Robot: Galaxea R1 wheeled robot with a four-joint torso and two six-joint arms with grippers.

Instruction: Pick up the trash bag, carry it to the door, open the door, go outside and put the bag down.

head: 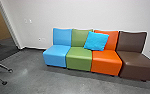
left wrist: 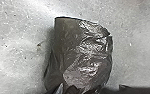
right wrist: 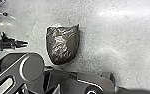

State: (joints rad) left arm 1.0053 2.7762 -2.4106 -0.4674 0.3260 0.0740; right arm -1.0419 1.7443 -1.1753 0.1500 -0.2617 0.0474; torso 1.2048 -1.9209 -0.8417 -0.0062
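Trash bag [left wrist: 78, 55] over grey floor [left wrist: 16, 45]; cannot tell if resting on it or hanging clear. Dark, thin, glossy plastic, creased. Probably light, soft, shape-shifting; slick film could slide or tear if dragged. Best hold: gathered neck, bunched deep, rather than loose side. Left gripper, right gripper: cannot tell whether apart, together or clamped.

Grey-brown bag [left wrist: 73, 47]; turquoise cushion [head: 96, 40]

Seats [head: 55, 55] block the wall [head: 83, 13] beyond open floor [head: 38, 80]
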